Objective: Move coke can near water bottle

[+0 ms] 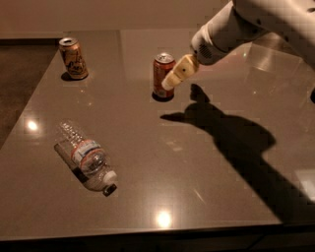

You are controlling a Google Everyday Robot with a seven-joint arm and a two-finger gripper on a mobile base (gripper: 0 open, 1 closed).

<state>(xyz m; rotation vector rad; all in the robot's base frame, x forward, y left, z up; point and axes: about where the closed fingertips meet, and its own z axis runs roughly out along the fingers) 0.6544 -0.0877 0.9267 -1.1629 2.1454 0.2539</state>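
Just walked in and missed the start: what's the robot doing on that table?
A one-armed robot extends from the upper right, its end effector right beside the coke can, which stands upright on the far middle of the table. Nothing shows the can lifted. The water bottle lies on its side at the front left, well apart from it. A tan-gold can stands at the far left.

A glossy grey-brown bench [206,167] fills the scene, reflecting two bright light spots [163,219] near its front and left edges, with a pale tan wall [123,15] behind its far edge, dark floor [19,74] off its left side, and the end effector [170,82] above its far middle.
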